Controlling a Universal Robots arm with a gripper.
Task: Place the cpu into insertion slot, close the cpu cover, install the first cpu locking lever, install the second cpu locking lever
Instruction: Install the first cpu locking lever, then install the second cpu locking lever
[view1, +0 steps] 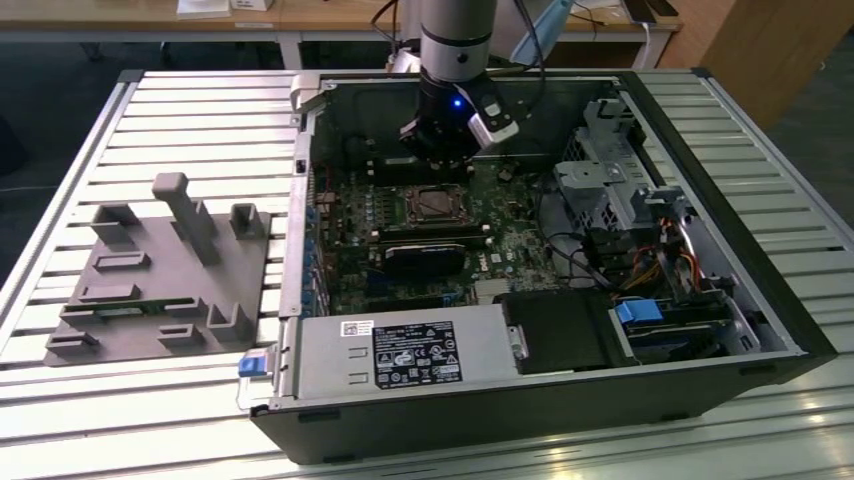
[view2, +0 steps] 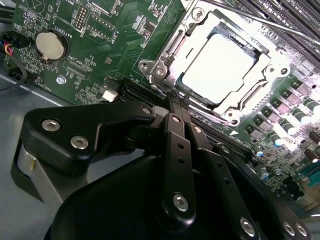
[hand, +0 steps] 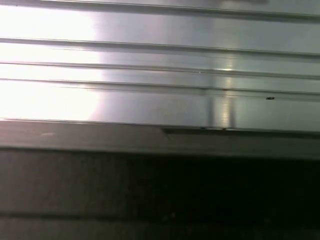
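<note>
Black linkage arms of the gripper (view2: 179, 107) sit closest to the lens in the second wrist view, and its two fingers look pressed flat together with nothing between them, so I'd call it closed and empty. The tips end right at the near corner of the socket, pretty much touching the metal frame there. My guess is it's pinched shut like that to act as a thin poking tool for pushing hardware down, not for grabbing.

Just past the tips is the cpu (view2: 218, 64), pale and glaring under the light, lying flat inside the insertion slot (view2: 165, 52). So the chip is seated already. The cpu cover (view2: 252, 95) looks folded down around it, its window framing the chip. A thin locking lever (view2: 240, 17) runs along the far side of the socket; can't tell if it's latched.

Off to the side of the gripper, further out on the green motherboard (view2: 100, 30), is a coin cell battery (view2: 51, 46).

From the exterior view the arm comes straight down into the open computer case (view1: 747, 250), which lies on its side on the slatted desk (view1: 200, 110), giving top access. A grey fixture (view1: 167, 270) sits well away outside the case.
</note>
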